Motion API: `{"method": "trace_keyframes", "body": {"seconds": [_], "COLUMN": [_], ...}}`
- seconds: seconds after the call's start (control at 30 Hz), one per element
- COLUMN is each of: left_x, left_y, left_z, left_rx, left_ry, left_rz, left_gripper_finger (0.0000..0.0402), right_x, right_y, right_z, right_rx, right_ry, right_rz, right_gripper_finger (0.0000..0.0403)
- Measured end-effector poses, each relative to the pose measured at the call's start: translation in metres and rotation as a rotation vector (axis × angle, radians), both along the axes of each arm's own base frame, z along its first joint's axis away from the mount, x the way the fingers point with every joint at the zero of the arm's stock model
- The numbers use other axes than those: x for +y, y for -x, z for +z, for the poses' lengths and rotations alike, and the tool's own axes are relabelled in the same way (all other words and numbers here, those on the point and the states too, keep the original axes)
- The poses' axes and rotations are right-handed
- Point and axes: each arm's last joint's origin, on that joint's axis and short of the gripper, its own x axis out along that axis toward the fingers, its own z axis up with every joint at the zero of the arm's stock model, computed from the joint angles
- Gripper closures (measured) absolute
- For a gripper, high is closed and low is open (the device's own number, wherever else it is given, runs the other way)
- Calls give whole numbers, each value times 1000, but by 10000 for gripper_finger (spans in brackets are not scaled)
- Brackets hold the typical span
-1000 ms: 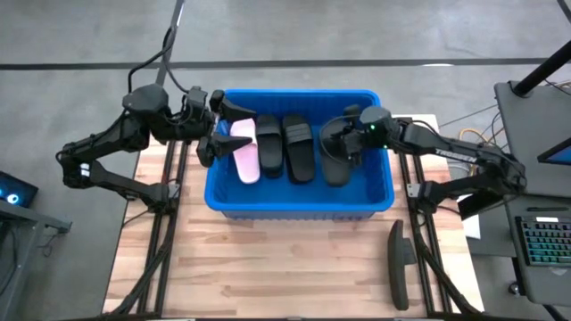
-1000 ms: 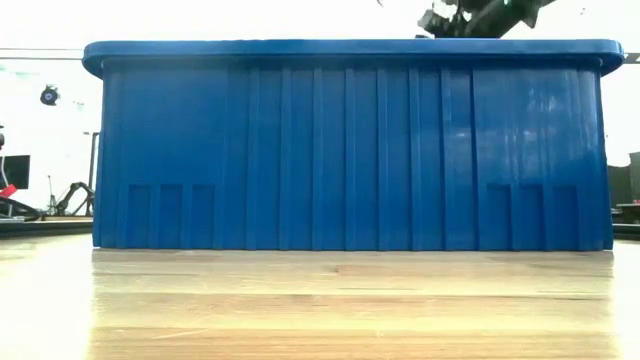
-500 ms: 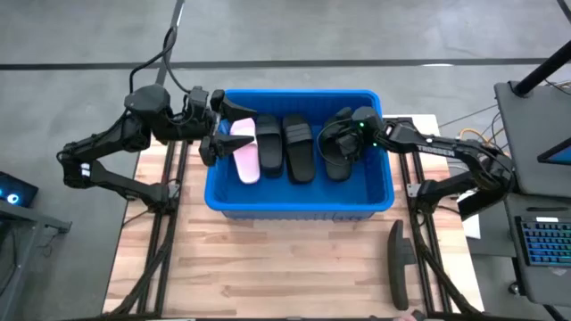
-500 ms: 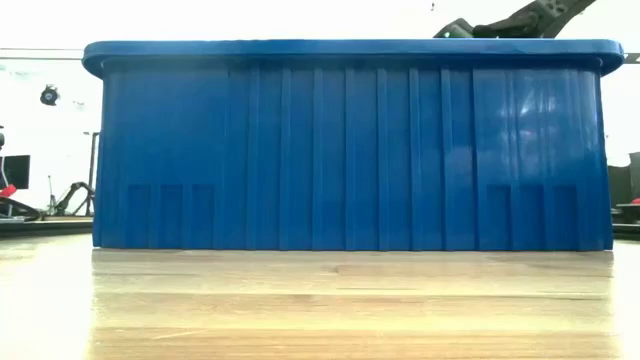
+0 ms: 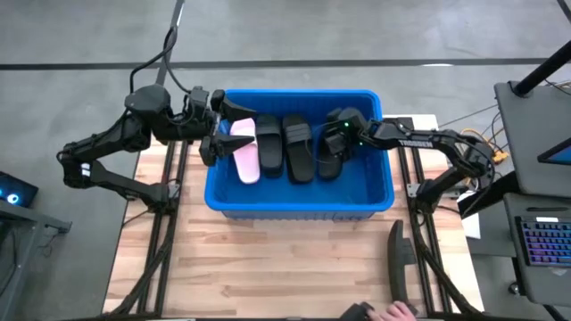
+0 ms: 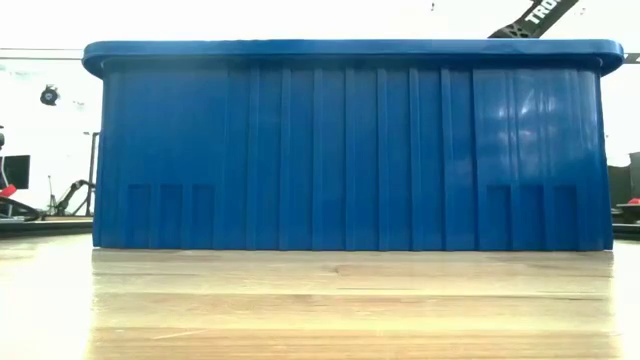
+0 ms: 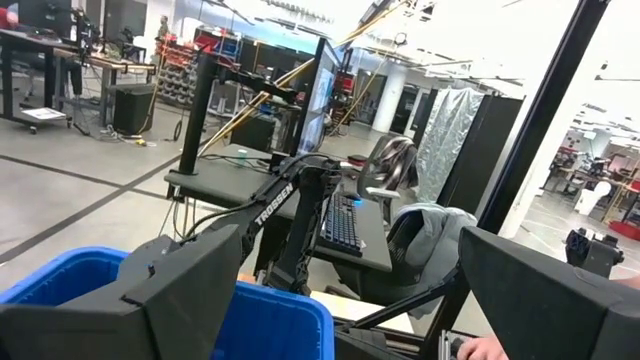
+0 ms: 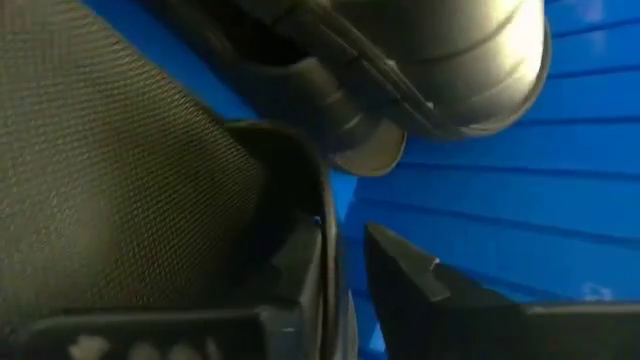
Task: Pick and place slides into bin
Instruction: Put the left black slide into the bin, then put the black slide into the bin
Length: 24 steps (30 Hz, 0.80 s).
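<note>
While the left gripper hangs spread at the bin's left rim, a pink slide and two black slides lie inside; the right gripper is opening at another black slide there.

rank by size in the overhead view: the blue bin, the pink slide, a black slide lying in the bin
1. Blue bin, by far the largest.
2. Black slide and pink slide in the bin: close in length. The pink one is partly hidden by the left gripper, so I won't rank them.
</note>
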Motion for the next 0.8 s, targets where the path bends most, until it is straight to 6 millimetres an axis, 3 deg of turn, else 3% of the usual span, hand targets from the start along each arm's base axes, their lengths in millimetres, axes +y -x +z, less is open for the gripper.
{"method": "trace_keyframes", "body": {"seconds": [0.27, 0.47, 0.67, 0.8], "left_x": [0, 0, 0, 0], "left_y": [0, 0, 0, 0], "left_z": [0, 0, 0, 0], "left_rx": [2, 4, 4, 4], "left_ry": [0, 0, 0, 0], "left_rz": [0, 0, 0, 0], "left_gripper_finger": [43, 43, 43, 43], "right_x": [-5, -2, -2, -7], "right_y": [-6, 0, 0, -7], "right_z": [11, 12, 27, 51], "right_rx": [-50, 53, 59, -31], "right_ry": [-11, -97, -208, -256], "right_rz": [-6, -23, -126, -219], "right_gripper_finger": [244, 184, 152, 147]}}
